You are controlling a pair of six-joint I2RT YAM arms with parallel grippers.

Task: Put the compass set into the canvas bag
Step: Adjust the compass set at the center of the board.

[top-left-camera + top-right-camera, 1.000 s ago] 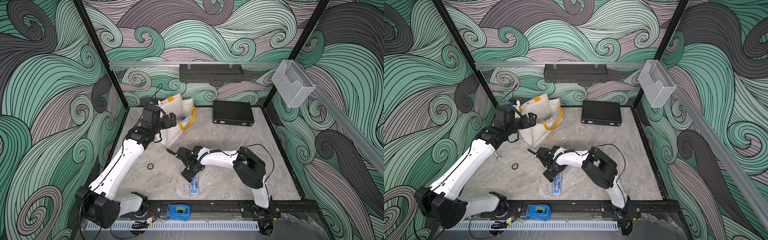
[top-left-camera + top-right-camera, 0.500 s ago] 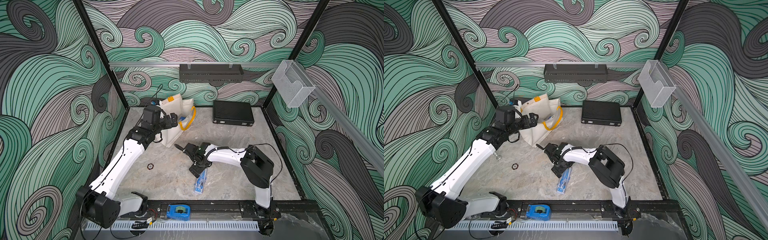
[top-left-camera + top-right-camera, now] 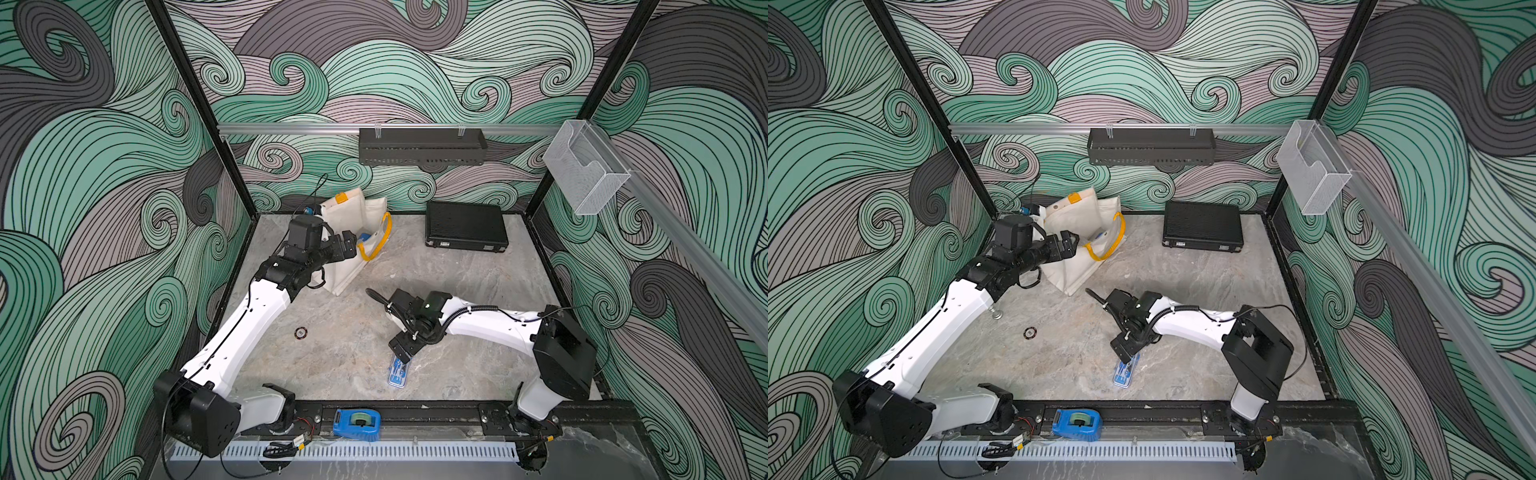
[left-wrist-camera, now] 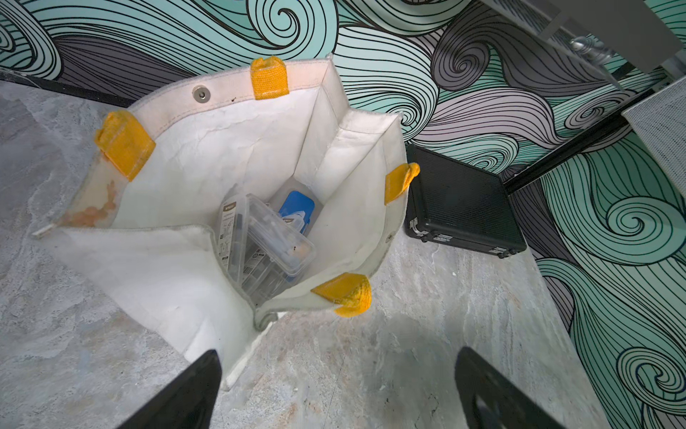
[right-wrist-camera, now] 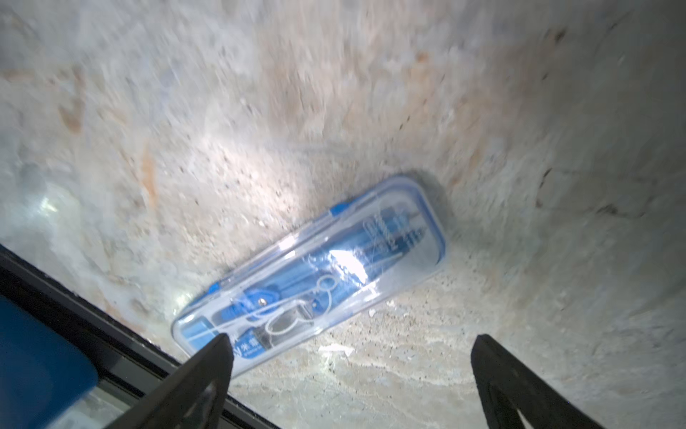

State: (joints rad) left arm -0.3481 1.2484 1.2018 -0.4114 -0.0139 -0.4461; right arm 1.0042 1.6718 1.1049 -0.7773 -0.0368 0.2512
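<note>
While right gripper (image 5: 350, 349) hovers, jaws spread and empty, over compass set (image 5: 308, 275), left gripper (image 4: 337, 354) gapes empty before far-left canvas bag (image 4: 230, 141).

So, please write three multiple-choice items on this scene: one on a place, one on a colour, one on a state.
1. The canvas bag has handles coloured: A red; B green; C yellow.
2. The compass set near the right gripper lies: A in the bag; B on the table; C on the black case.
3. The right gripper is: A open and empty; B shut on the compass set; C shut on a handle.
Key: 1 C, the straps show yellow; 2 B, it lies flat on the marble; 3 A, its jaws stand wide apart.
</note>
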